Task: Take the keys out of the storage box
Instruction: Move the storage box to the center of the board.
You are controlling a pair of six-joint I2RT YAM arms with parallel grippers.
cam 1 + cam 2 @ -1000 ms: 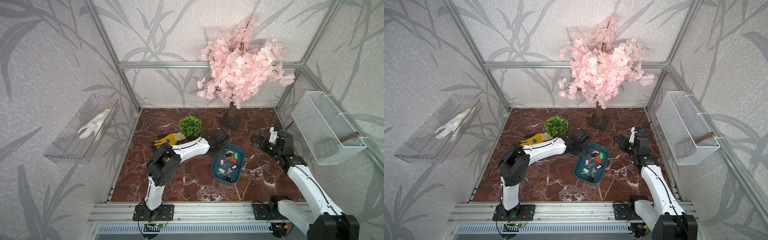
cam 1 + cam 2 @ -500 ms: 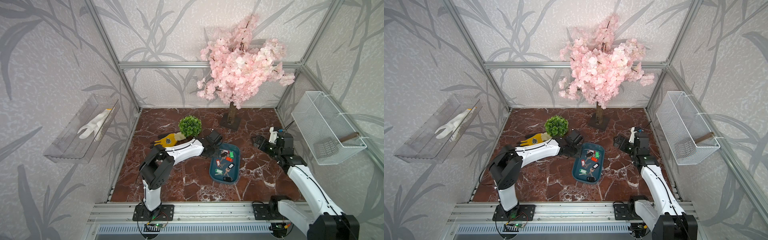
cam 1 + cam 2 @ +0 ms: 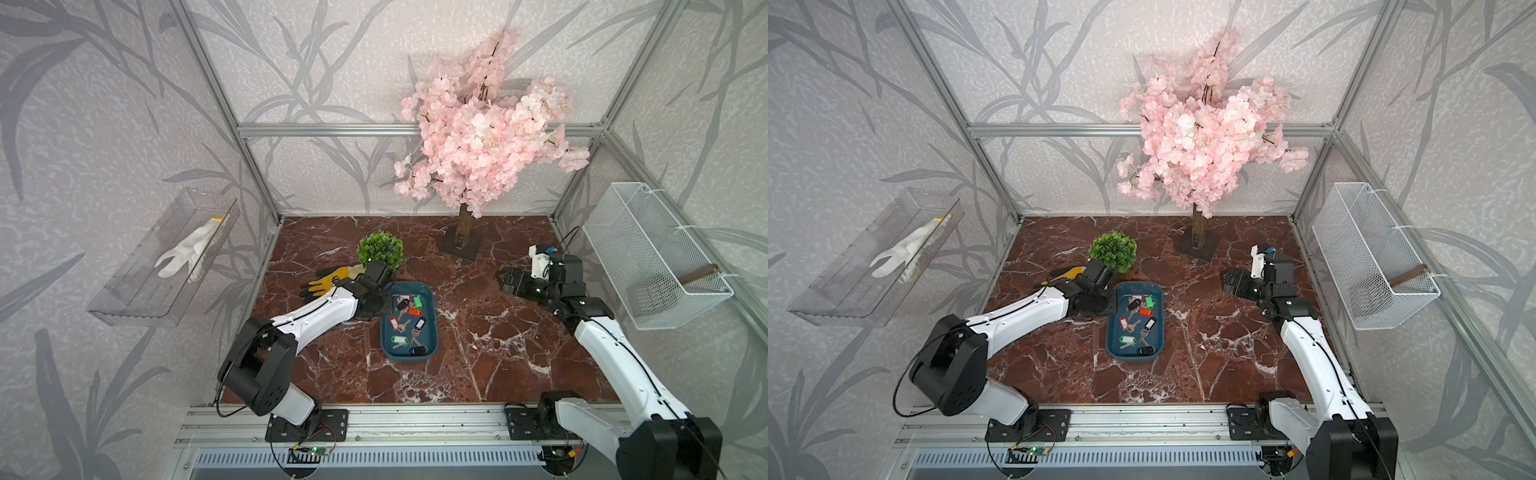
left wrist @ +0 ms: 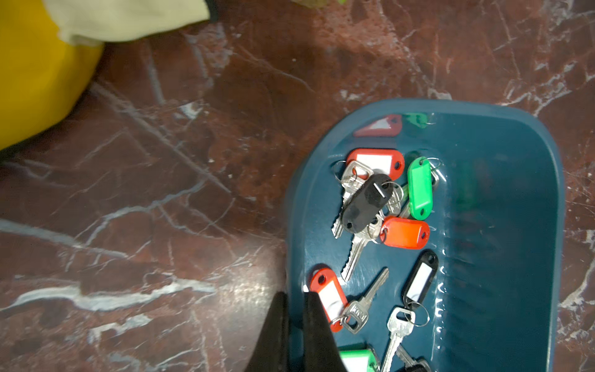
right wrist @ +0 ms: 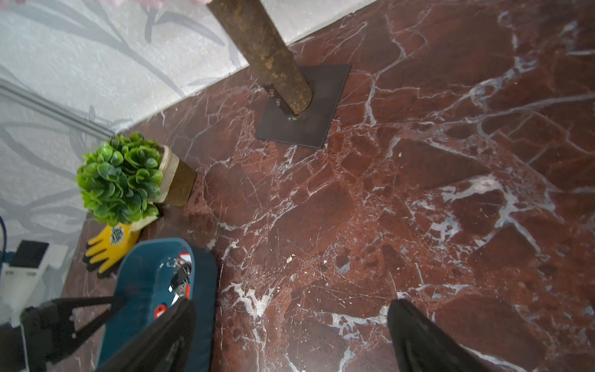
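Observation:
The storage box (image 3: 431, 328), a shallow teal tray, lies on the marble floor left of centre in both top views (image 3: 1159, 332). Several keys (image 3: 405, 316) with red, green and black tags lie loose inside it (image 4: 380, 206). My left gripper (image 4: 294, 298) is shut on the box's left rim near its far corner (image 3: 385, 298), one finger inside the wall and one outside. My right gripper (image 3: 505, 282) hovers open over bare marble to the right of the box, with nothing between its fingers (image 5: 289, 306). The right wrist view shows the box (image 5: 141, 277) off to one side.
A small green potted plant (image 3: 380, 249) and a yellow glove (image 3: 328, 280) sit just behind the left gripper. The pink blossom tree's base plate (image 3: 461, 247) stands at the back. A white wire basket (image 3: 652, 257) hangs on the right wall, a clear tray (image 3: 137, 291) on the left wall.
My left gripper has dragged the storage box to the left and turned it straighter, keys still inside. The right arm has shifted slightly to the left and its gripper has turned a little.

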